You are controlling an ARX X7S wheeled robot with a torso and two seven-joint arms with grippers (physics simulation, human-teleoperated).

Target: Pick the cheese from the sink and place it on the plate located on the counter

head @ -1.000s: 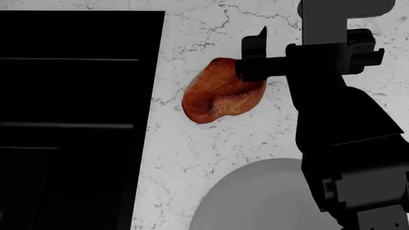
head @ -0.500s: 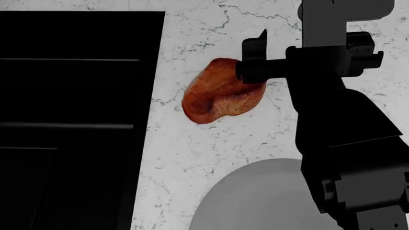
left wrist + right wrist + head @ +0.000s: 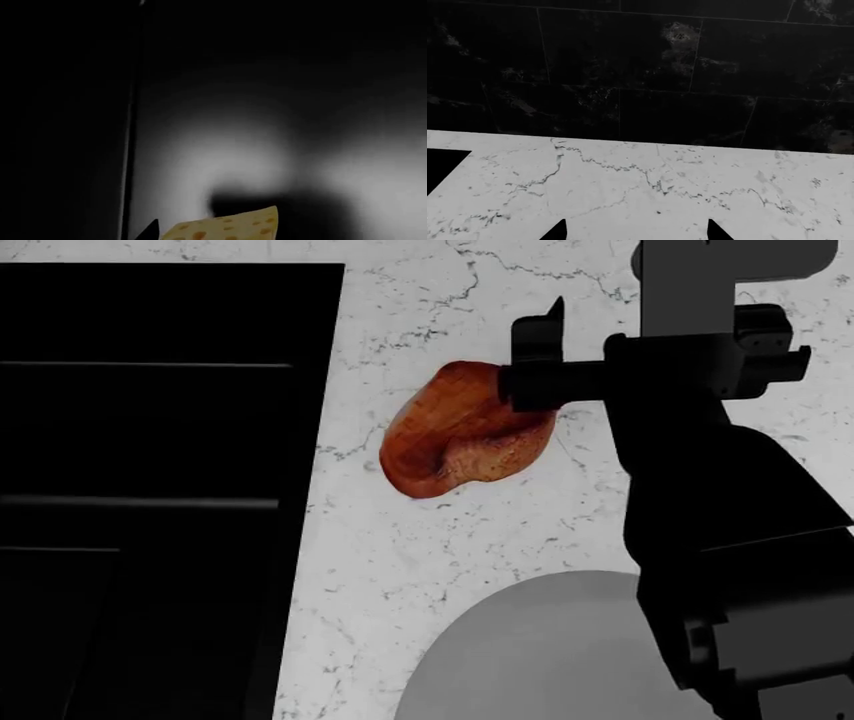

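Note:
The cheese [image 3: 230, 227], a pale yellow wedge with darker holes, shows only in the left wrist view, above the dim floor of the sink [image 3: 220, 145]. My left gripper [image 3: 213, 234] is shut on the cheese. One dark fingertip [image 3: 151, 231] touches its edge and the other is hidden behind it. In the head view the sink [image 3: 147, 490] is a black recess at the left, and the left arm is out of sight. The plate [image 3: 547, 650] lies on the counter [image 3: 400, 570] at the bottom. My right gripper [image 3: 537, 340] [image 3: 635, 231] is open over bare marble.
A reddish-brown glossy lump [image 3: 461, 430] lies on the counter between the sink edge and my right gripper, partly covered by it. My right arm [image 3: 721, 520] hides the plate's right side. A black tiled wall [image 3: 640, 70] rises behind the counter.
My right arm and gripper have shifted slightly to the right in the head view. The lump and the plate have not moved.

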